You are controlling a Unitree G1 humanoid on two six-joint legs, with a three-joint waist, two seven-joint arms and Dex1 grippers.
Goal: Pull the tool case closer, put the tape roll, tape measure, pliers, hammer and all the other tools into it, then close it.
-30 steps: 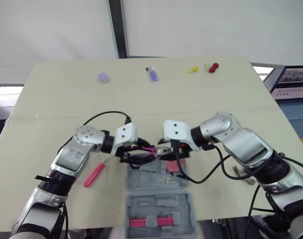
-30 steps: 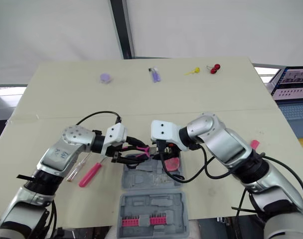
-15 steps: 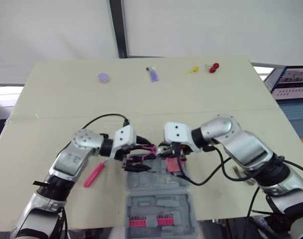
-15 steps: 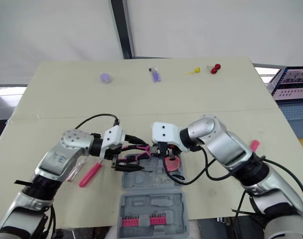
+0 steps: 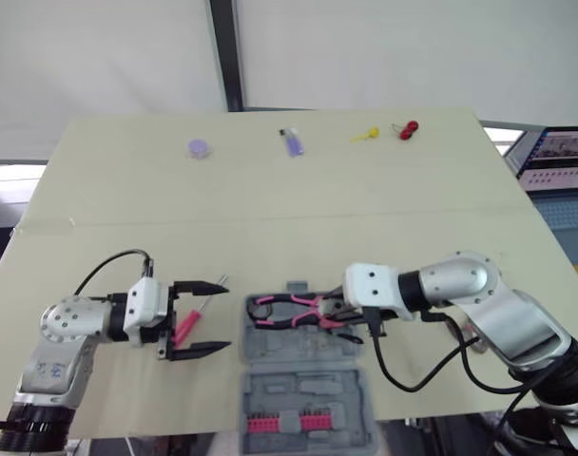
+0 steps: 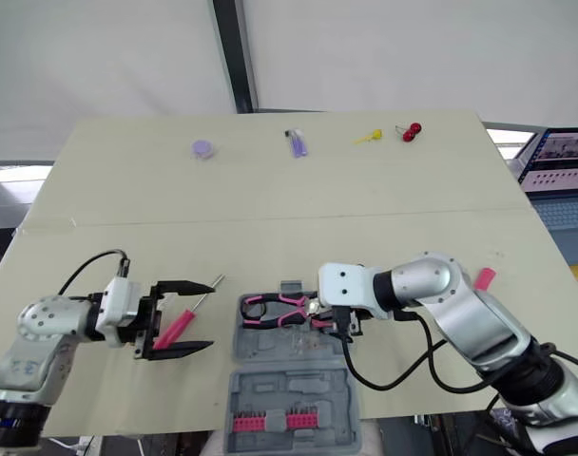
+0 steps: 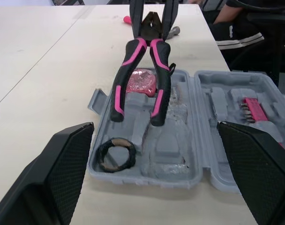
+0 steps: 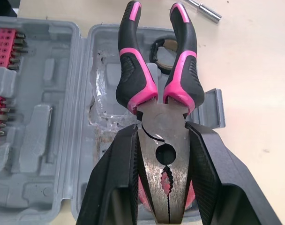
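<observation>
The grey tool case [image 5: 270, 347] lies open at the table's near edge, its lid [image 5: 306, 410] holding pink bit strips. My right gripper [image 5: 338, 312] is shut on the metal head of the pink-and-black pliers [image 5: 287, 308], which are held above the case's far tray with their handles pointing toward my left arm. A black tape roll [image 7: 115, 157] and a pink tape measure [image 7: 141, 80] sit in that tray. My left gripper [image 5: 203, 318] is open to the left of the case, its fingers straddling a pink-handled screwdriver [image 5: 185, 326] on the table.
A pink-handled tool [image 6: 484, 277] lies behind my right forearm. At the far edge are a purple cap [image 5: 198, 147], a small purple item [image 5: 290, 142], a yellow piece [image 5: 365, 133] and a red piece [image 5: 407, 127]. A laptop [image 5: 555, 161] stands off the table's right side.
My left gripper has let go of the pliers' handles and pulled back left, now open over the screwdriver. My right gripper, still holding the pliers, has shifted right and keeps them above the case.
</observation>
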